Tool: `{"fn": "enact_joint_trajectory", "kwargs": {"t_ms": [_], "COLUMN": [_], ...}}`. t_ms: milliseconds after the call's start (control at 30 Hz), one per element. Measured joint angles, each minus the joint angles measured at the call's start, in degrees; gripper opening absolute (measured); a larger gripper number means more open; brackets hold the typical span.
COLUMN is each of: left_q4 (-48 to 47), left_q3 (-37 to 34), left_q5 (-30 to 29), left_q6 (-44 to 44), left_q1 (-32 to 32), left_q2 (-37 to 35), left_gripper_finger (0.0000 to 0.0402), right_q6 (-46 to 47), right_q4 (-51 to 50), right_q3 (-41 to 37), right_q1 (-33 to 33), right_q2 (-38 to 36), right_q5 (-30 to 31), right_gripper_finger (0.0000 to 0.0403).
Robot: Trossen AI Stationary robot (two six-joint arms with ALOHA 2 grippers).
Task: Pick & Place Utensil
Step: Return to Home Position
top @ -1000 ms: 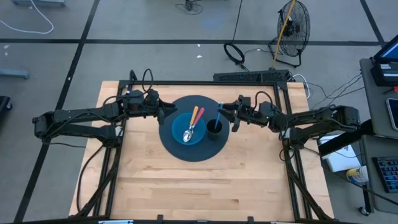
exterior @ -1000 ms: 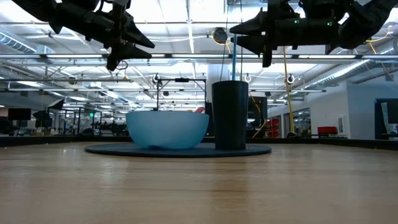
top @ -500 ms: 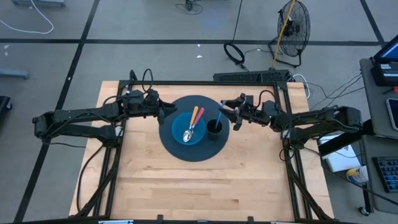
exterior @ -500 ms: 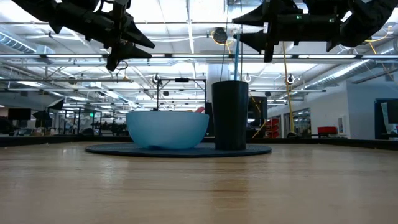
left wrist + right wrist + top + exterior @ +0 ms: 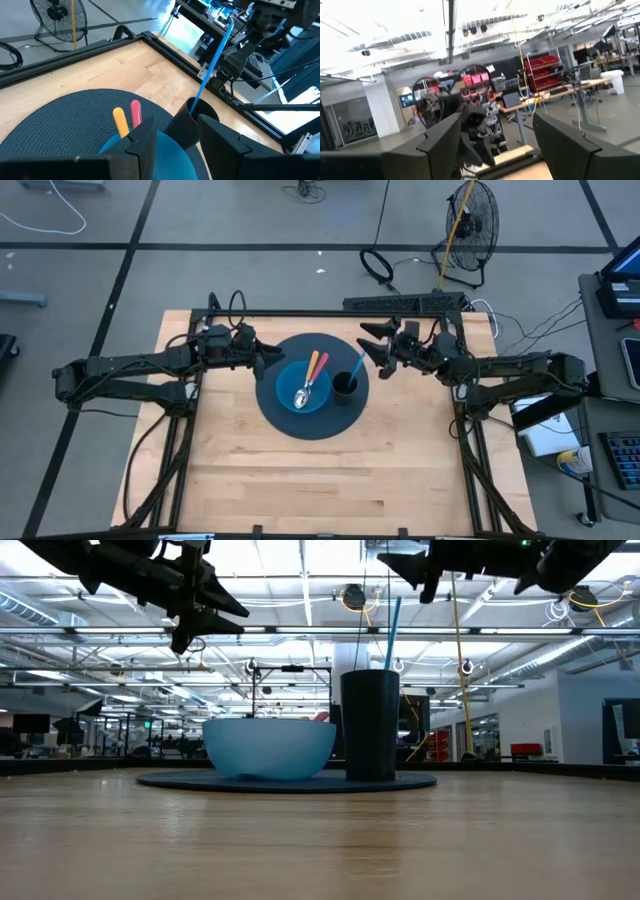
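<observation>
A black cup point(image 5: 344, 387) stands on a dark round mat point(image 5: 272, 408) beside a blue bowl point(image 5: 322, 402). A blue utensil point(image 5: 355, 368) stands in the cup and leans on its rim toward the table's right point(image 5: 391, 635). Two spoons, one with an orange handle point(image 5: 119, 121) and one with a pink handle point(image 5: 135, 111), lie in the bowl. My right gripper point(image 5: 367, 346) is open, above and to the right of the cup, clear of the utensil point(image 5: 402, 568). My left gripper point(image 5: 262, 360) hangs open above the mat's left edge point(image 5: 175, 137).
A black frame rail point(image 5: 330, 312) runs along the table's far edge and down both sides. A floor fan point(image 5: 470, 220) and cables lie beyond the far edge. Bare wood point(image 5: 320, 480) fills the near half of the table.
My right gripper has risen and drawn back toward the table's far right corner, away from the cup. The blue utensil, which stood upright between its fingers, now leans free against the cup's rim toward the right. The left arm has kept still.
</observation>
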Motion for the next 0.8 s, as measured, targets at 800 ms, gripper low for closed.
{"fn": "enact_joint_trajectory", "kwargs": {"t_ms": [800], "left_q4": [24.4], "left_q3": [0.0], "left_q5": [13.9], "left_q6": [8.7], "left_q1": [-5.5], "left_q2": [-0.3], "left_gripper_finger": [0.0147], "right_q6": [2.2], "right_q4": [-36.5], "right_q3": [1.6], "right_q1": [5.7], "right_q2": [-18.9], "right_q5": [-4.5], "right_gripper_finger": [0.0247]}}
